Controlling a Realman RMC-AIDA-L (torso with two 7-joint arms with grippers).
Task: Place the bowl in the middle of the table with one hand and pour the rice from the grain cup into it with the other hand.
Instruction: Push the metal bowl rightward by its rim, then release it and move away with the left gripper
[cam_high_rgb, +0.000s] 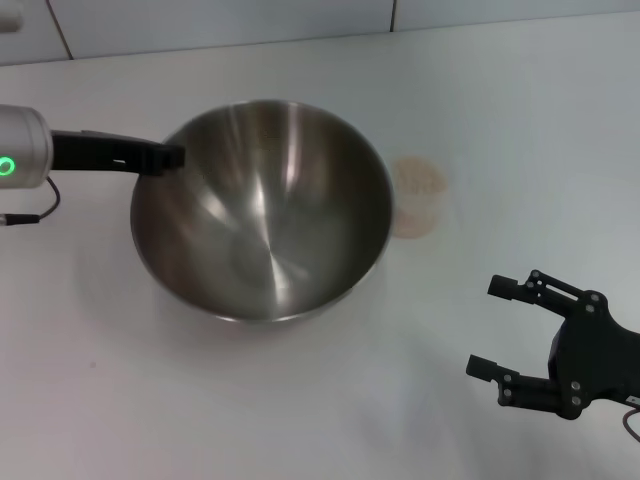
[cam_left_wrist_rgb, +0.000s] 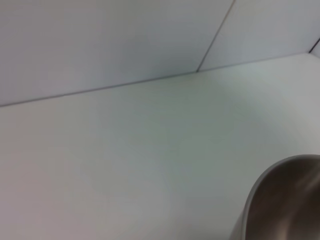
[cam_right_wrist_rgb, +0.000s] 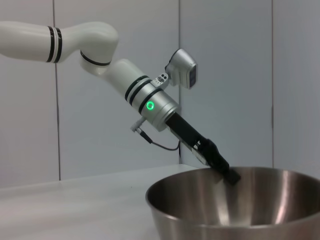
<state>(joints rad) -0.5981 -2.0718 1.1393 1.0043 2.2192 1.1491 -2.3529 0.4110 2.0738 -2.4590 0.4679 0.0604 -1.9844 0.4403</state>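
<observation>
Presumably pinching the bowl (cam_high_rgb: 262, 210) rim with left gripper (cam_high_rgb: 172, 157) to centre it on table (cam_high_rgb: 500, 90), leaving right gripper (cam_high_rgb: 497, 328) spread near the near-right corner for grain cup (cam_high_rgb: 416, 196).

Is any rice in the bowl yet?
No. In the head view the bowl shows only bare steel inside, and the rice sits in the grain cup beside it.

The left arm (cam_right_wrist_rgb: 100, 55) is white with black rings, a silver wrist, a green round light (cam_right_wrist_rgb: 149, 105) and a thin cable. Both grippers are black: the left gripper (cam_high_rgb: 170, 156) and the right gripper (cam_high_rgb: 505, 335), which has small screws.
</observation>
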